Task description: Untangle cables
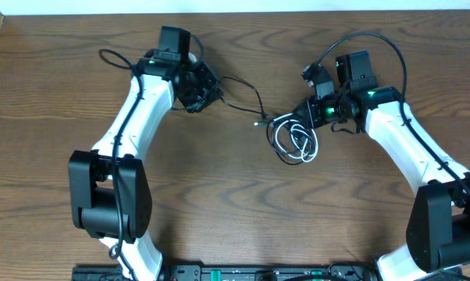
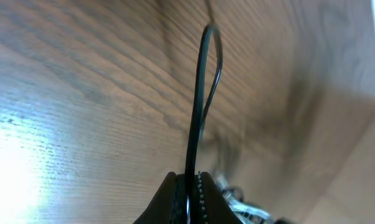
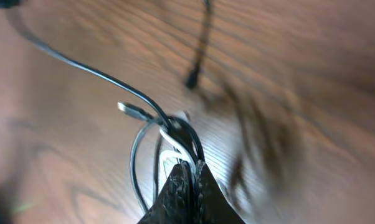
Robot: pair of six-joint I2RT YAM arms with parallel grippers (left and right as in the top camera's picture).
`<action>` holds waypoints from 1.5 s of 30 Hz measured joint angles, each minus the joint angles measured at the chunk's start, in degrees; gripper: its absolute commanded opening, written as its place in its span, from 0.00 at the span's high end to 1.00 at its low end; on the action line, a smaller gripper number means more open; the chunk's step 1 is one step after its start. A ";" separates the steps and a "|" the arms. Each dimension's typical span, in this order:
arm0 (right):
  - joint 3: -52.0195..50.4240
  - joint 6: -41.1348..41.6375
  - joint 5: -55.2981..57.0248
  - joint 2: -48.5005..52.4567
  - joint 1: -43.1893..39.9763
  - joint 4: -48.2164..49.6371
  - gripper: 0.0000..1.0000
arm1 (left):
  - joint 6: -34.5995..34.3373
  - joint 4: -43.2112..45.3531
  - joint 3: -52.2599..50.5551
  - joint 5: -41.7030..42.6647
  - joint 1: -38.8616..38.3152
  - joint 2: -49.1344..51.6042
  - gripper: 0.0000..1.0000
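Nearest the lens: The right pincer, its tips pressed together, clamped the white cable where it bunched with loops of the black cable. How much of the black strand sat inside the grip could not be told.
Left pincer: The left pincer was closed on a bend of the black cable, which rose from its tips as a narrow loop above the table.
From above: Both arms reached over the far half of the table, the left pincer left of centre and the right one right of centre. A slack run of black cable was strung between them.
Where the cables were: The white cable hung in a small coil above the wood, just beside the right pincer on its near side, with black loops crossing it.
Plug ends: A silvery plug stuck out just beside the bunch. A dark plug lay farther off, too blurred to tell whose it was.
Done so far: One length of black cable stretched clear of the coil toward the left arm, and that part looked free of the white.
Left to do: White and black loops overlapped at the right pincer and nothing there looked parted. By this view the job stood at an early-to-middle stage, with the core of the tangle yet to be worked apart.
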 measured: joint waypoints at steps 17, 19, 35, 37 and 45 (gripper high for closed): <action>-4.72 2.78 9.29 0.00 0.20 -0.87 0.99 | 10.38 -0.09 0.00 -8.57 -5.81 0.00 0.93; -4.15 2.78 7.93 0.00 0.15 -1.05 0.99 | 10.51 -0.09 0.00 -9.57 -5.77 0.00 0.93; -0.98 1.60 -3.48 -9.03 -4.98 -2.69 0.99 | 12.31 -0.26 0.00 -11.04 -5.60 0.00 0.93; -0.98 0.98 -4.39 -10.49 -5.53 -3.48 0.99 | 12.66 -0.26 0.00 -11.19 -5.60 0.00 0.93; -0.98 0.31 -6.43 -14.99 -8.48 -3.82 0.99 | 13.29 -0.26 0.00 -11.45 -5.60 0.00 0.93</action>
